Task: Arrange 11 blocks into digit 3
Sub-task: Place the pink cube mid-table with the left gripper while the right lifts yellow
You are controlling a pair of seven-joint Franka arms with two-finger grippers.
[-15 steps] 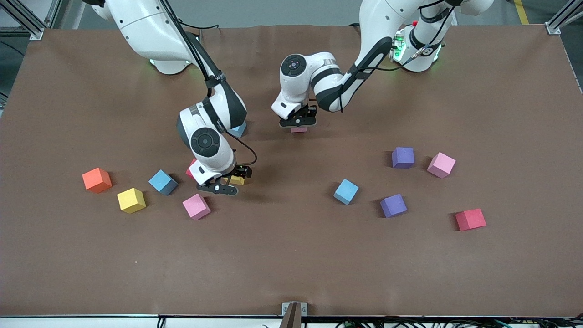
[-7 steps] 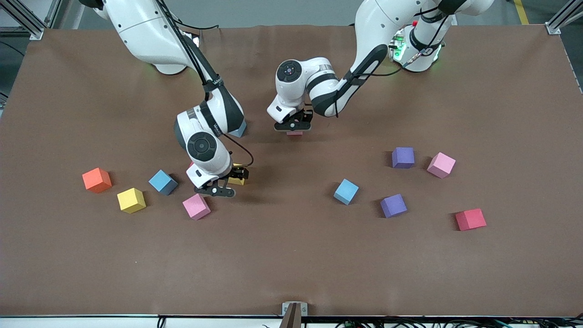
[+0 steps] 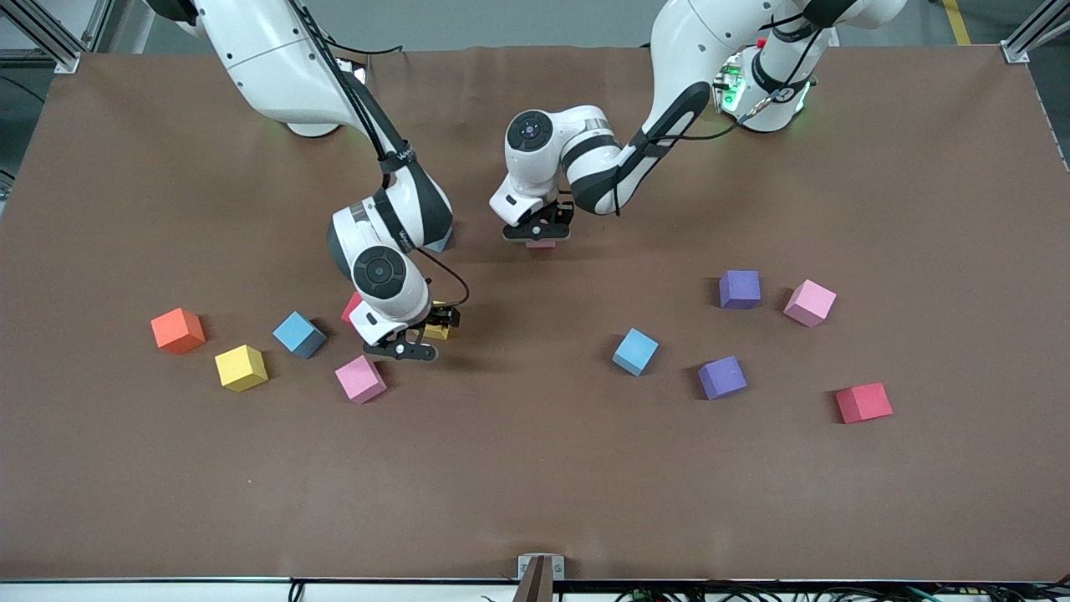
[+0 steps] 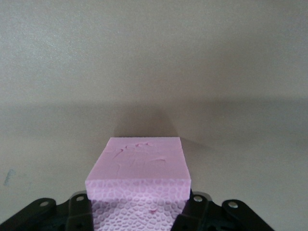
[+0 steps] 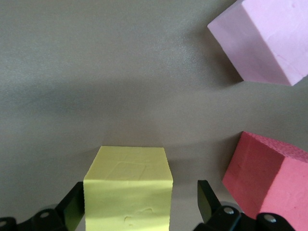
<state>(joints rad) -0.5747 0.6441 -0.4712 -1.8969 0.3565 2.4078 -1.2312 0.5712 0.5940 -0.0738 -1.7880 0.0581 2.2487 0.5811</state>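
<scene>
My left gripper (image 3: 539, 237) is shut on a pink block (image 4: 139, 166), held low over the table's middle, toward the robots' bases. My right gripper (image 3: 425, 334) stands open around a yellow block (image 5: 127, 190), with a gap at one finger. Beside it lie a red block (image 5: 269, 173) and a pink block (image 3: 360, 378). A light blue block (image 3: 440, 241) is partly hidden by the right arm. Loose blocks toward the left arm's end: purple (image 3: 740, 288), pink (image 3: 809, 302), light blue (image 3: 634, 351), purple (image 3: 722, 377), red (image 3: 863, 402). No digit 3 shows.
Toward the right arm's end lie an orange cube (image 3: 177, 329), a second yellow cube (image 3: 241, 367) and a blue cube (image 3: 298, 334). The brown table (image 3: 535, 485) stretches toward the front camera.
The left gripper carried the pink block slightly toward the right arm's end, then held still. The right gripper shifted a little around the yellow block.
</scene>
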